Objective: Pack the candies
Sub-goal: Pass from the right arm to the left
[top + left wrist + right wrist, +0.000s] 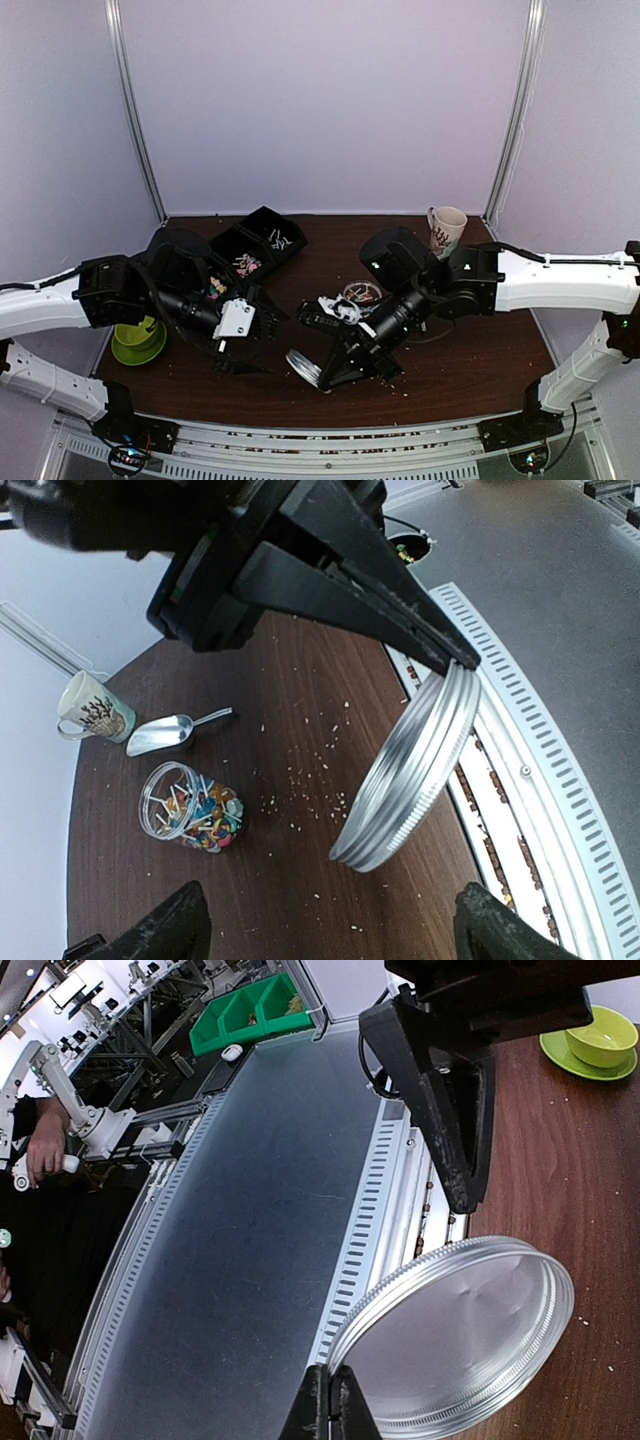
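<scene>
Right gripper: closed, pinching the rim of a silver metal lid. The lid is held tilted on edge, off the desk, at the near middle.

Left gripper: fingers spread wide, nothing between them. It points at the lid from the left. One finger sits close to the lid's rim in the right wrist view; cannot tell whether it touches.

Candies: a mixed, coloured heap with white lollipop sticks fills a clear jar. The jar stands uncovered at mid-desk, just beyond the right gripper. More candies lie in the compartments of a black tray at the far left, beside the left arm.

Other items:
- A metal scoop lies between the jar and a cream patterned mug, which stands at the far right.
- A green bowl on a green saucer sits at the left edge.
- Pale crumbs are scattered over the brown desk, thickest near the jar and along the near edge.
</scene>
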{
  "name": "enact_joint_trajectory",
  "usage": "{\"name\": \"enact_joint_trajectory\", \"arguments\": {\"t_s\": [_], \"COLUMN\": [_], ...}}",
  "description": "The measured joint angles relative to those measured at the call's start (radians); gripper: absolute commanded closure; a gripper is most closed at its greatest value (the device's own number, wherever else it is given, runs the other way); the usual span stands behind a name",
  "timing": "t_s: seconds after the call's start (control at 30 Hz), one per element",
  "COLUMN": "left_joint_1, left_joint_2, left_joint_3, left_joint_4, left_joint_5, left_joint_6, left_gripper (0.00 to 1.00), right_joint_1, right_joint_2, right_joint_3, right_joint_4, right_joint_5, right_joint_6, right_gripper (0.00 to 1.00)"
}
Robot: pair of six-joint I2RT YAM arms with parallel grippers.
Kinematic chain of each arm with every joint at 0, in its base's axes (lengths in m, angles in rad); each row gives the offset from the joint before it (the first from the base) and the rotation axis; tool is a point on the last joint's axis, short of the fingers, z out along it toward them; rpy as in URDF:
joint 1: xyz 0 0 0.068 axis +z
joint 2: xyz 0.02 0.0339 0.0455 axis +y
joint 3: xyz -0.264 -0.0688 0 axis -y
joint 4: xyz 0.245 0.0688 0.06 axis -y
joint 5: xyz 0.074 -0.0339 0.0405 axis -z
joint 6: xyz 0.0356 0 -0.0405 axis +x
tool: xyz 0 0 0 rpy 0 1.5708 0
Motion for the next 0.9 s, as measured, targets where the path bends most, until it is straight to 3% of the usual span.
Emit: {"name": "enact_joint_trajectory", "arguments": {"t_s": [0.6, 0.83, 0.9], "left_joint_1": [-0.017, -0.035, -0.037], "left_joint_2": [0.047, 0.049, 0.056], "left_joint_3": [0.006, 0.006, 0.006], "left_joint_4": [0.000, 0.000, 0.000], "left_joint_5": [0.115, 0.122, 0.123], "left_joint_6": [0.035, 0.035, 0.035], "left_gripper": [0.35, 0.51, 0.52], "right_joint_1": [-0.018, -0.033, -0.037], "right_joint_2": [0.067, 0.067, 0.067], "right_joint_3": [0.001, 0.001, 0.001], "right_joint_4": [0.011, 0.018, 0.019], "right_joint_5": [-0.085, -0.102, -0.108], "right_joint_6": [0.003, 0.008, 0.009], "right_gripper": [1.00, 0.99, 0.99]}}
